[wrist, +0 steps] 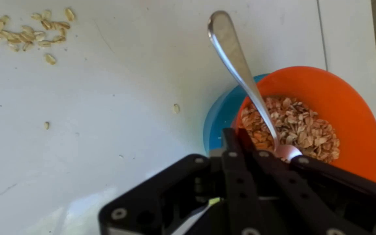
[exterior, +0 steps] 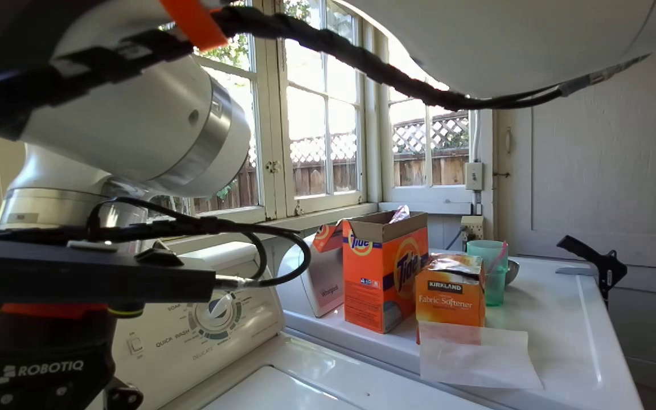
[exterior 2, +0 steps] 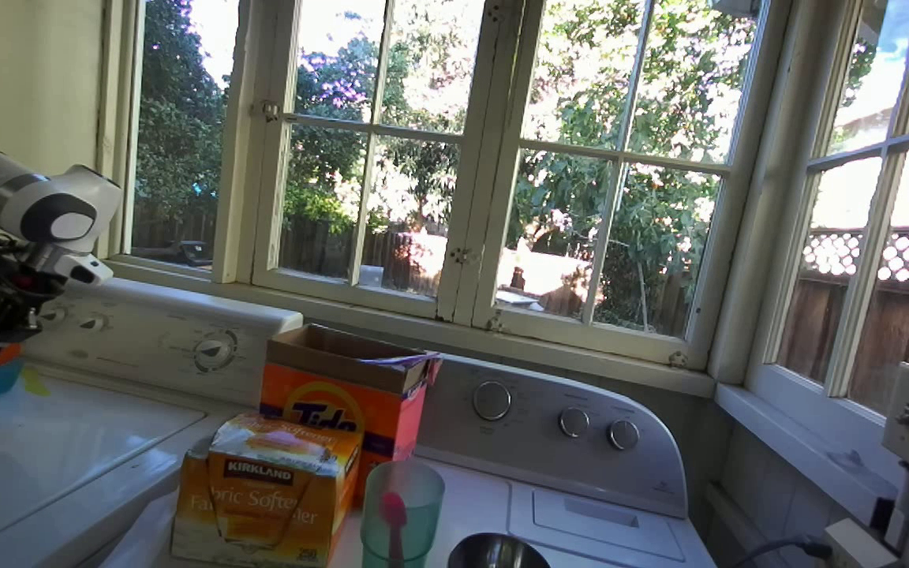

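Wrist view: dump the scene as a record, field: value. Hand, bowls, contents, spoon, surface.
hand: shut, apparently pinching the rim of the orange bowl
orange bowl contents: oat-like flakes, metal spoon
spoon pose: lower end in the flakes, handle leaning out over the rim
blue bowl: beneath the orange bowl, partly hidden; contact between them unclear
surface: white top, loose flakes mostly at the picture's upper left

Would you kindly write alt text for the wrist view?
A black two-fingered pincer is closed on the rim of a round orange bowl holding pale oat flakes and a shiny metal spoon. Partly beneath is a round blue bowl; loose flakes dot the white surface.
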